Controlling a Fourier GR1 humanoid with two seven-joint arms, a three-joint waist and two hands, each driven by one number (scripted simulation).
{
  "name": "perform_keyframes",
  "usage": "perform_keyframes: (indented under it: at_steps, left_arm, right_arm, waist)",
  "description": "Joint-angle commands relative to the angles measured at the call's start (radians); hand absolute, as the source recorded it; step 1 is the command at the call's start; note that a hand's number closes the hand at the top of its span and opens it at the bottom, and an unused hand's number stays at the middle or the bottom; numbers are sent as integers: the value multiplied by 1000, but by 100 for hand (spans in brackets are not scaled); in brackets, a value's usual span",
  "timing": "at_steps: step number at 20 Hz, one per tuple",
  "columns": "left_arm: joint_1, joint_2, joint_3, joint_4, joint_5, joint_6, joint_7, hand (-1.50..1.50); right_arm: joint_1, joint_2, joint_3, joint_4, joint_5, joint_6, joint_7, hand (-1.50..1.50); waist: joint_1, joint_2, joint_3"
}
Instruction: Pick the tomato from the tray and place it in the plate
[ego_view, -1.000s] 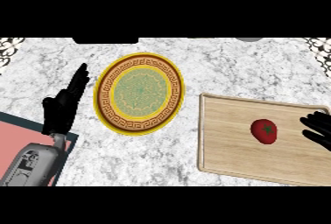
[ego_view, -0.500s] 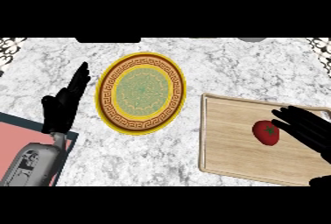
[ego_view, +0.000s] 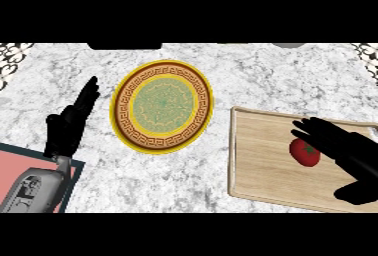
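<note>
A red tomato (ego_view: 303, 153) is seen lying on the wooden tray (ego_view: 260, 160) at the desk's right side, near the tray's middle. It is partly covered by the right robot hand (ego_view: 341, 146), whose fingers are spread wide & straight over the fruit's right side; nothing is gripped. The tray is set near the desk's front-right corner. The yellow plate (ego_view: 162, 105) w/ a patterned brown rim & green centre is placed just left of the tray, near the desk's (ego_view: 244, 75) middle, apart from it. The left robot hand (ego_view: 68, 126) is held open, fingers straight & upward, beside the plate's left edge. A pink mat (ego_view: 22, 162) is visible at the front-left corner.
</note>
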Motion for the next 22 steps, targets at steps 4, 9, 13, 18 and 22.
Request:
perform_keyframes:
  at_steps: [4,9,13,18,22]
  left_arm:
    - [-26,-44,22,62,-8,-10,-29,0]
    - [-36,-84,-7,58,-44,28,-5,0]
    - [38,-64,12,17,-14,2,-52,0]
    - [-38,-39,59,-1,-6,-23,41,0]
    - [20,-58,48,-26,-31,-12,2,0]
  right_arm:
    - [-25,71,18,106,92,-19,-29,-150]
    - [-71,124,23,188,156,-48,-40,-150]
    - [-162,155,-34,262,136,-89,-111,150]
    - [-118,185,-54,204,168,-96,-127,150]
    - [-97,188,-99,172,143,-85,-174,150]
  waist:
    - [-11,6,-16]
    - [-10,6,-16]
    - [0,6,-16]
    - [-10,4,-16]
    - [-10,4,-16]
